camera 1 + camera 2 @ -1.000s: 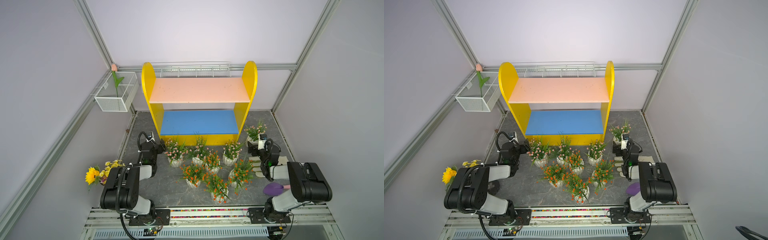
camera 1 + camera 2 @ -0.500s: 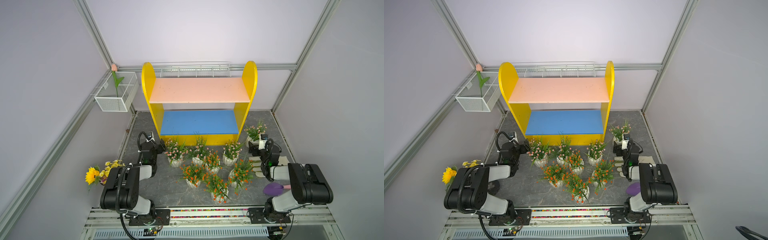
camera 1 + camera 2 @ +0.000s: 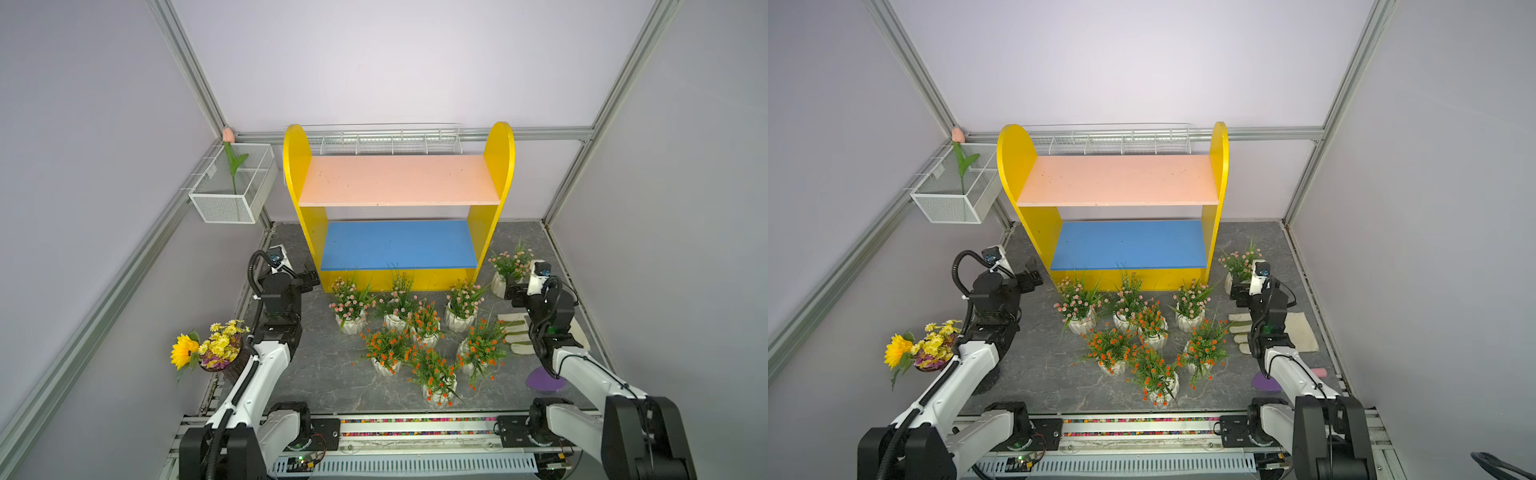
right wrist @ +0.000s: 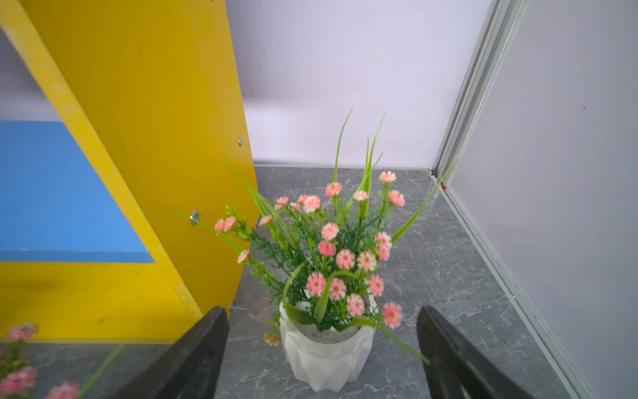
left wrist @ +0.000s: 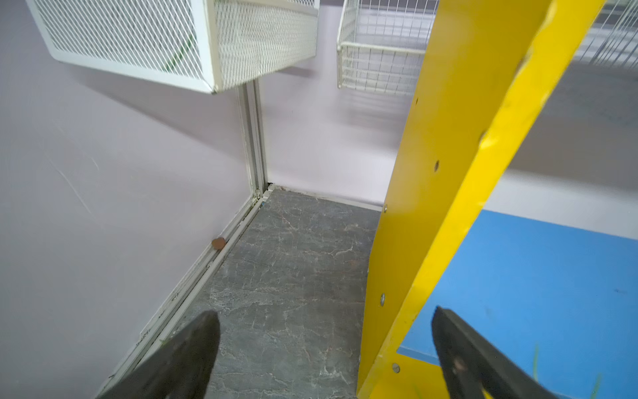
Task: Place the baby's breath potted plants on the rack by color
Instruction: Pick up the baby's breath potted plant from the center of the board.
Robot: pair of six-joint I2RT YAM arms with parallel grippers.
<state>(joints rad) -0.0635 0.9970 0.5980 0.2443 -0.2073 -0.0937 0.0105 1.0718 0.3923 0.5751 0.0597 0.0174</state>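
You're basically at square one: the rack (image 3: 399,183) is sitting empty and all eight potted plants (image 3: 424,322) are waiting on the table (image 3: 332,374) in front. Your right tool (image 4: 321,311) is hanging wide apart, facing a pink one (image 4: 328,352) beside the rack. Your left tool (image 5: 324,312) is gaping too, gripping nothing.

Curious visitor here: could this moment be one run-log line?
left gripper: open, empty | right gripper: open, facing pink potted plant | rack: empty
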